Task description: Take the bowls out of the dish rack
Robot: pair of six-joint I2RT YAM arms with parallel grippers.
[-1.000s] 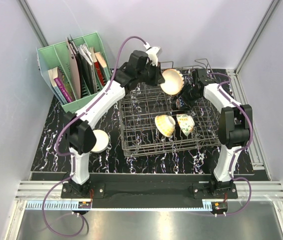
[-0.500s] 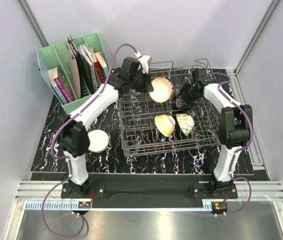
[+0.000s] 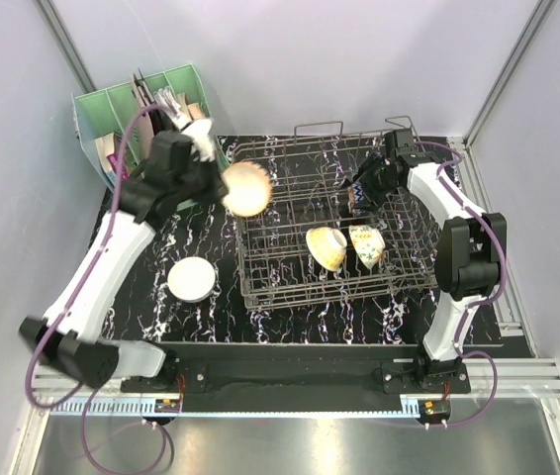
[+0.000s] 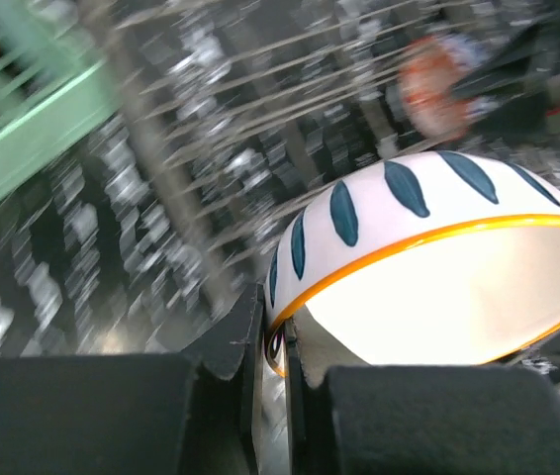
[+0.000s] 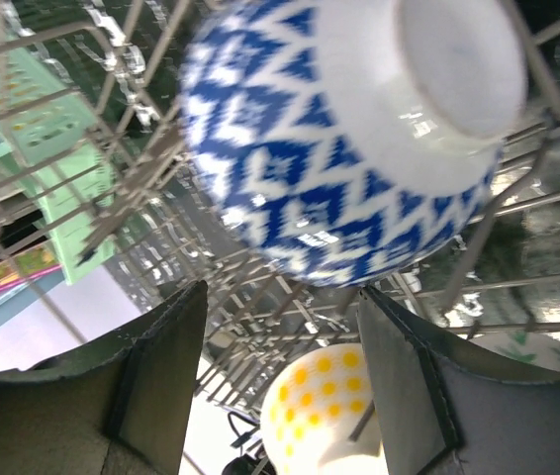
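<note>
Pinching the striped bowl [image 4: 428, 267] by its rim, left gripper [image 4: 278, 341] holds brittle, probably slippery ceramic; right gripper [image 5: 280, 327] gapes empty.

Glossy glazed striped bowl [image 4: 428, 247]; bare metal-wire dish rack [image 3: 282, 259].

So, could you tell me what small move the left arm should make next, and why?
Probably swing left and lower the striped bowl toward the white bowl: the left gripper pinches its rim, and it hangs clear above the dish rack's left edge.
</note>
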